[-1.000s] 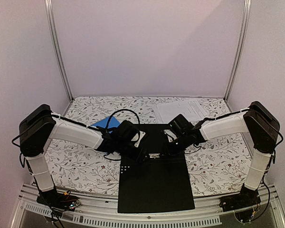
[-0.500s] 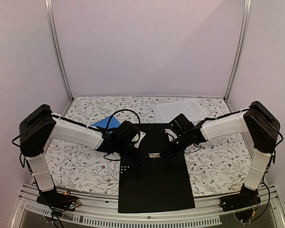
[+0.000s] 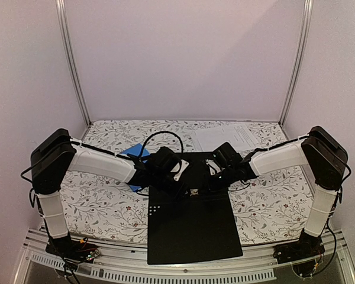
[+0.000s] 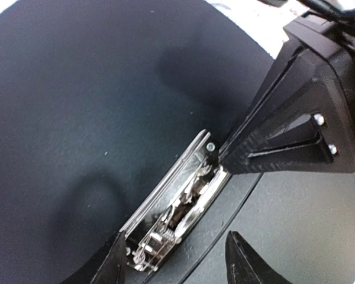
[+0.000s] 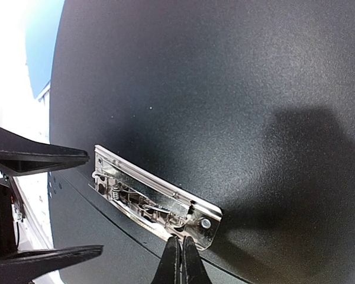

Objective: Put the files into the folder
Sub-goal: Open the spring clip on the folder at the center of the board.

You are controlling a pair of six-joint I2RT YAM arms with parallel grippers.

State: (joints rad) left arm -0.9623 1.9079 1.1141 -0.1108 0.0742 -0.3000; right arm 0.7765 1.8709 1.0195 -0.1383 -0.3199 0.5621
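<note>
**Item 1. Folder** (image 3: 192,231): a large rectangular board lying open and flat with its inside up. The surface is matte black and finely grained. It sits at the centre of the table and its near end overhangs the front edge.

**Item 2. Metal clip** (image 5: 157,198): a long, bright steel bar with a spring mechanism and a rivet at one end. It is fixed across the folder beside the fold line.

**Item 3. Files** (image 3: 228,137): thin white sheets of printed paper lying flat at the far right of the table, apart from the folder.

**Item 4. Blue folder** (image 3: 132,154): smooth and plain, partly hidden under the left arm.

**Item 5. Tablecloth** (image 3: 266,201): white, with a grey leaf-and-sprig print.

**Item 6. Left gripper** (image 4: 174,267): black tapered fingers, spread apart and empty. They stand to either side of one end of the clip.

**Item 7. Right gripper** (image 5: 178,260): slim fingers pinched together with nothing between them. Their tips are at the riveted end of the clip (whether they touch it cannot be told).
</note>
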